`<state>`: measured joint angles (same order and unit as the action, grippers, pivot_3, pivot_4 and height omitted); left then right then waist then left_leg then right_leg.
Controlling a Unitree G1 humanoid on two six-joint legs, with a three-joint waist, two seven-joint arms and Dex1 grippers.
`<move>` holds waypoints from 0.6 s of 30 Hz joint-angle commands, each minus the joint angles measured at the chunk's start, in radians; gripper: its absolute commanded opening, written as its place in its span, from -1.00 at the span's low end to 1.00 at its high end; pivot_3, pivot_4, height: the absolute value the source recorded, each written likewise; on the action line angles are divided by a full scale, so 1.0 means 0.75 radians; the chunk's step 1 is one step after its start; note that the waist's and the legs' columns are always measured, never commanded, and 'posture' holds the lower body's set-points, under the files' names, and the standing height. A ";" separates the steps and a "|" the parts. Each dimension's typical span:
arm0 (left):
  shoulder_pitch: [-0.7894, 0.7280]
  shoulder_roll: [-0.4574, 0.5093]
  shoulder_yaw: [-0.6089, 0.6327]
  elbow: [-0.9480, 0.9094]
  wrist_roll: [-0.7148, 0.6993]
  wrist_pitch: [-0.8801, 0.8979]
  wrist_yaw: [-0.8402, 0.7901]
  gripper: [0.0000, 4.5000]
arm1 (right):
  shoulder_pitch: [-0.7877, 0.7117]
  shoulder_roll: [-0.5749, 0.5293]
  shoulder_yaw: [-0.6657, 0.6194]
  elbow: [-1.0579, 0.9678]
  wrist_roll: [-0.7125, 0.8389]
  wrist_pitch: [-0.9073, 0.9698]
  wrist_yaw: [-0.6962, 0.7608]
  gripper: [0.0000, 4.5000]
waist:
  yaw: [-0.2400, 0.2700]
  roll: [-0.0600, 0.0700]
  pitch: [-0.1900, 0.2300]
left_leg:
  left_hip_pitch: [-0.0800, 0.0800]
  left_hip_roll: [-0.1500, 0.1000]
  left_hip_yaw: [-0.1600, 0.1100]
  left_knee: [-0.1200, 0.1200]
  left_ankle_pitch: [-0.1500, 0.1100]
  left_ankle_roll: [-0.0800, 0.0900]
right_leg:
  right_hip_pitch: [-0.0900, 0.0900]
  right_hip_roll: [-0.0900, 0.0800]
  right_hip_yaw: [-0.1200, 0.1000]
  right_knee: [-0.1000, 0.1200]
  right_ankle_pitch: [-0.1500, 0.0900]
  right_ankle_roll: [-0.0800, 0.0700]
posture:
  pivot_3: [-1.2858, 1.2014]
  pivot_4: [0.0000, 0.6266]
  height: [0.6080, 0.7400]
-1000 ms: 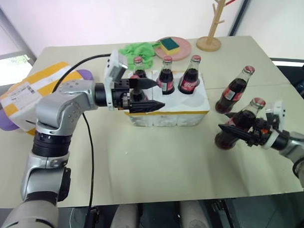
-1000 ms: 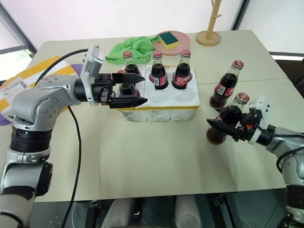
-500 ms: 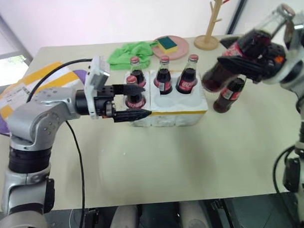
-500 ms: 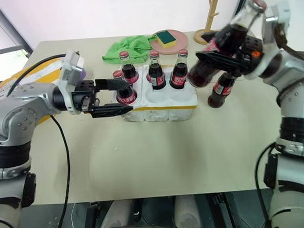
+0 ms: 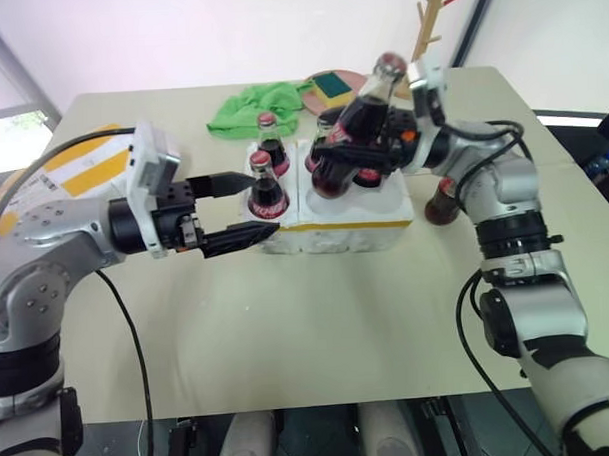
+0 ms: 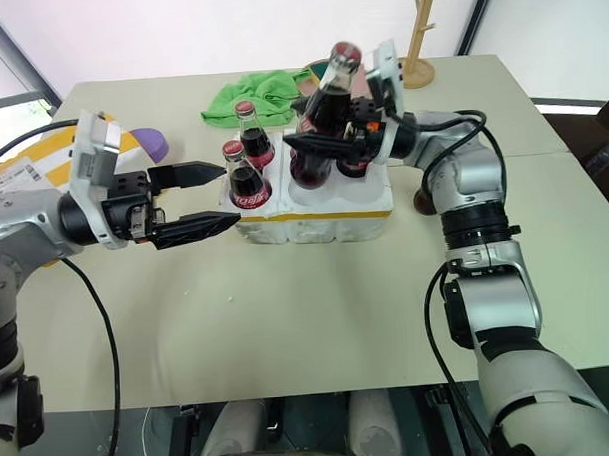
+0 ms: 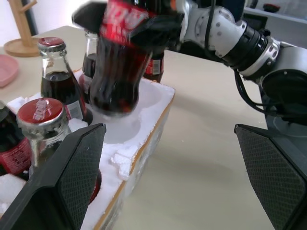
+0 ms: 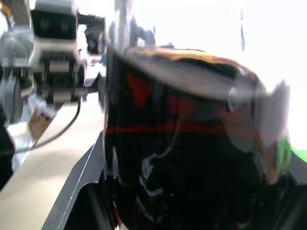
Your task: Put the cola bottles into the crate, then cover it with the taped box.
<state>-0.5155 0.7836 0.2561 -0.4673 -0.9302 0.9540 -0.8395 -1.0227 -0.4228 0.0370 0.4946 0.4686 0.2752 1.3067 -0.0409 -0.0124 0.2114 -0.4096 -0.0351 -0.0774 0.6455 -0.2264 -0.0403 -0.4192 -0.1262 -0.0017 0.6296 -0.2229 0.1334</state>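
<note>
The right gripper was clamped on a cola bottle, holding it tilted above the crate, its base over the crate's middle holes and its red cap leaning away toward the pink plate. The crate, a low white foam block with a yellow tape band, sat on the table. Upright bottles stood in its holes: one at the front left corner and one behind it, with more partly hidden behind the held bottle. Another bottle stood on the table just right of the crate. The left gripper hovered just left of the crate with its fingers spread apart and nothing between them. The taped box lay well left of the crate. A green cloth lay beyond the crate.
</note>
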 commanded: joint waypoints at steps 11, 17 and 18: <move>-0.008 0.034 0.039 -0.034 -0.071 -0.029 0.088 1.00 | -0.012 0.076 0.077 0.123 -0.226 -0.266 0.005 0.22 | -0.005 0.000 0.000 | 0.000 0.000 0.000 0.000 0.000 -0.001 | -0.002 0.001 0.001 0.001 0.001 -0.001 | 0.03 -0.52 1.00; 0.001 0.028 0.015 -0.029 -0.059 -0.051 0.077 1.00 | -0.016 0.082 0.121 0.175 -0.299 -0.253 0.010 0.22 | -0.005 0.000 0.000 | 0.000 0.000 0.000 0.000 0.000 -0.001 | -0.002 0.001 0.001 0.001 0.001 -0.001 | 0.03 -0.52 1.00; 0.004 0.026 0.009 -0.030 -0.054 -0.056 0.075 1.00 | -0.015 0.086 0.129 0.180 -0.311 -0.246 0.004 0.22 | -0.005 0.000 0.000 | 0.000 0.000 0.000 0.000 0.000 -0.001 | -0.002 0.001 0.001 0.001 0.001 -0.001 | 0.03 -0.52 1.00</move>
<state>-0.5149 0.7940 0.2553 -0.4743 -0.9712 0.9391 -0.7788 -0.9978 -0.3660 0.1396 0.6451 0.2359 0.0962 1.3108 -0.0448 -0.0121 0.2116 -0.4096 -0.0348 -0.0775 0.6453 -0.2261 -0.0409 -0.4204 -0.1252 -0.0010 0.6302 -0.2224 0.1327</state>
